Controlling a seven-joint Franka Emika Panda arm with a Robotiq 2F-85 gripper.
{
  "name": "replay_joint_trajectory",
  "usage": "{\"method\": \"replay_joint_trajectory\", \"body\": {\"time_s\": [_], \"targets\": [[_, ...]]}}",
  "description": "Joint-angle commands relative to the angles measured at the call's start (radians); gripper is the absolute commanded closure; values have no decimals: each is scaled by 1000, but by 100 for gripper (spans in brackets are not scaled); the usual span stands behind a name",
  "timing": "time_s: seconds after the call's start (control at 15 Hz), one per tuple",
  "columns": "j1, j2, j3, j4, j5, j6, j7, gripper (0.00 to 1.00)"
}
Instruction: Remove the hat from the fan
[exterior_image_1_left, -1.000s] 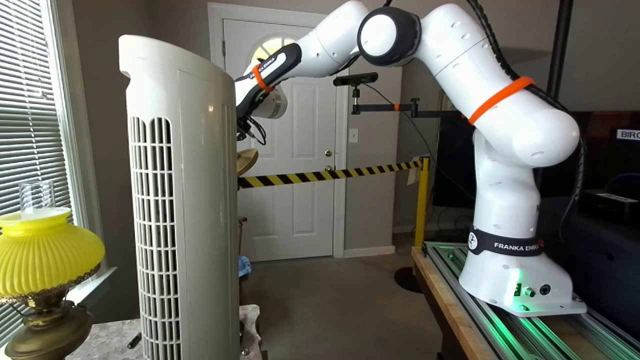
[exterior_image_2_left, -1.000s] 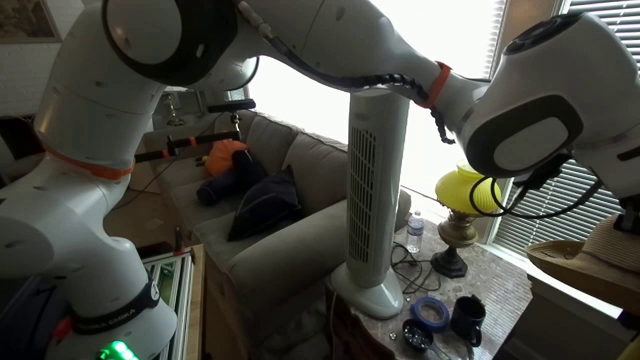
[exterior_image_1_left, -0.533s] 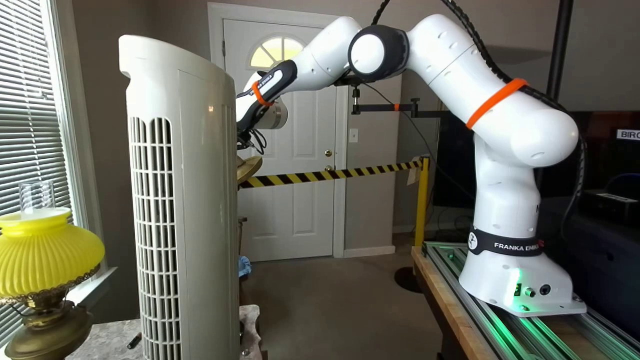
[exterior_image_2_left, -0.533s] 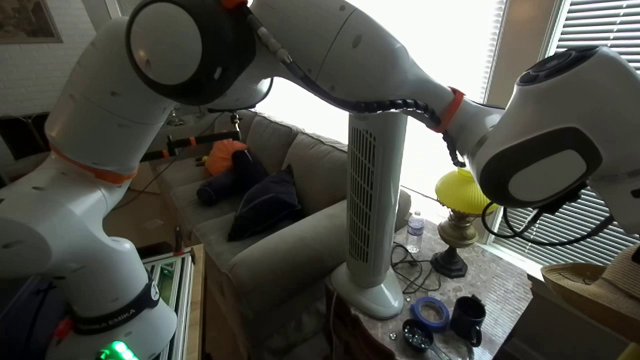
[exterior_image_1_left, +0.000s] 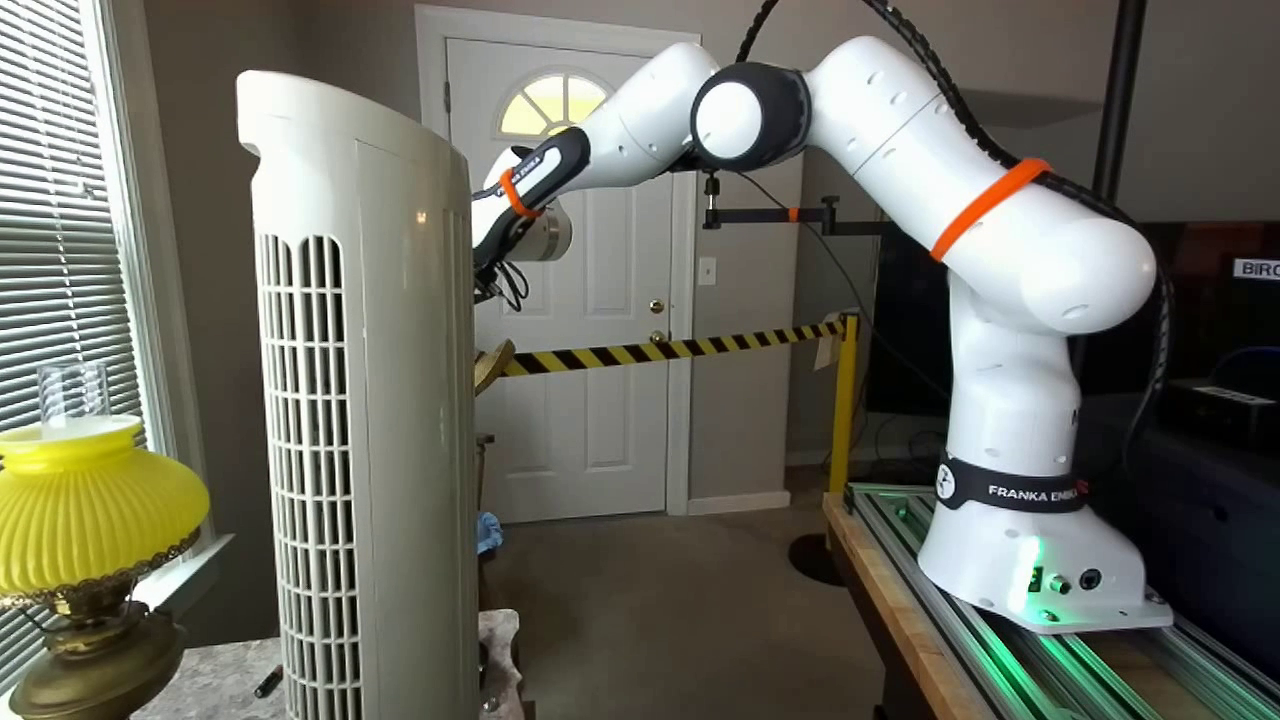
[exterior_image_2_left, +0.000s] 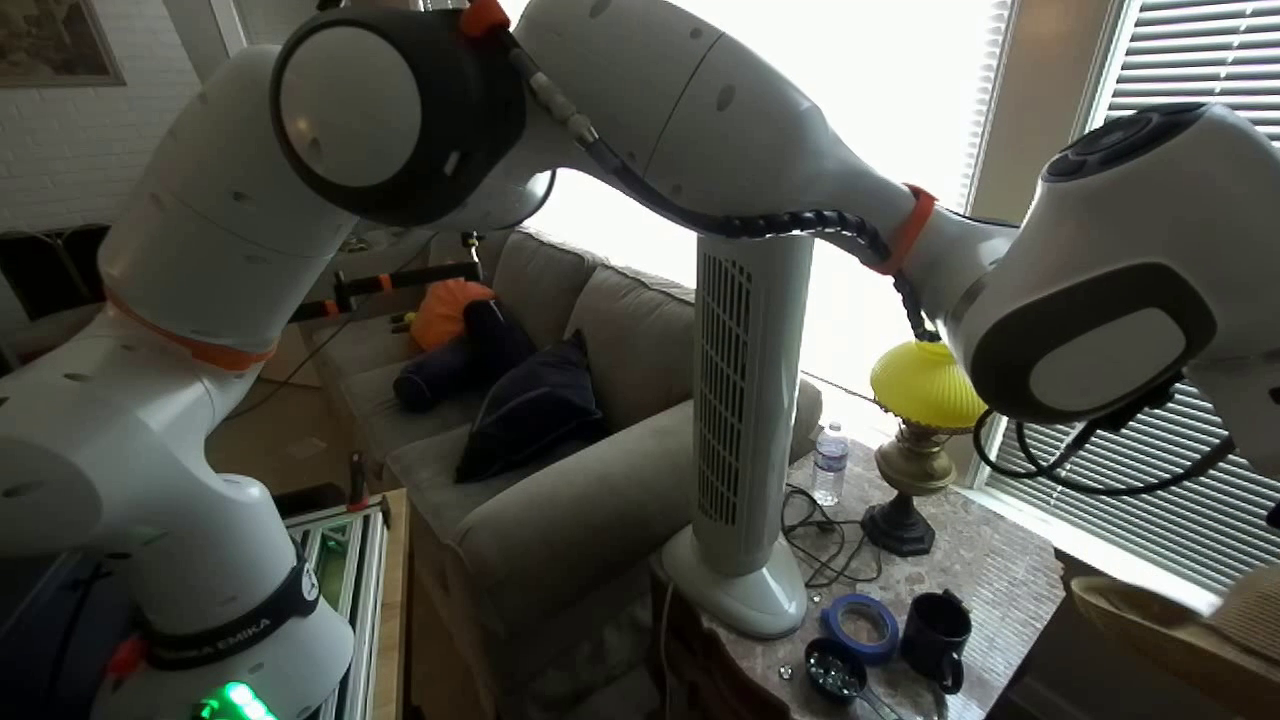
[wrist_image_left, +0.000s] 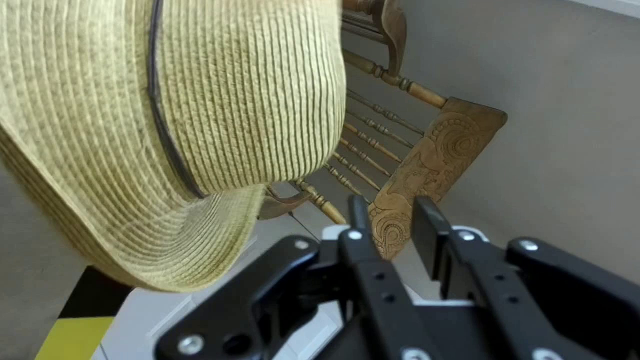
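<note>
We see the gripper (wrist_image_left: 391, 216) with its jaws parted by a narrow gap and the straw hat (wrist_image_left: 250, 100) apart from them. In an exterior view, it is off the fan (exterior_image_2_left: 745, 400), well away from it.

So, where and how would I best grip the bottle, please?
Probably by its neck, with the hand coming from above: the bottle stands upright and narrows there, and in an exterior view the fan and lamp flank it.
</note>
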Motion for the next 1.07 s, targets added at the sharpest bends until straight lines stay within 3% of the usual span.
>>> {"method": "replay_joint_trajectory", "body": {"time_s": [0.0,0.2,0.33,0.6,0.73,1.0], "targets": [[4,-4,-10,37,7,-17,31,39],[-4,-50,6,37,17,-28,18,17],[17,-101,-24,18,2,-112,38,2],[-20,-234,47,-2,25,-329,-77,0],[-17,-283,48,-19,-7,-340,-182,0],[-57,-380,110,-85,39,-315,-488,0]]}}
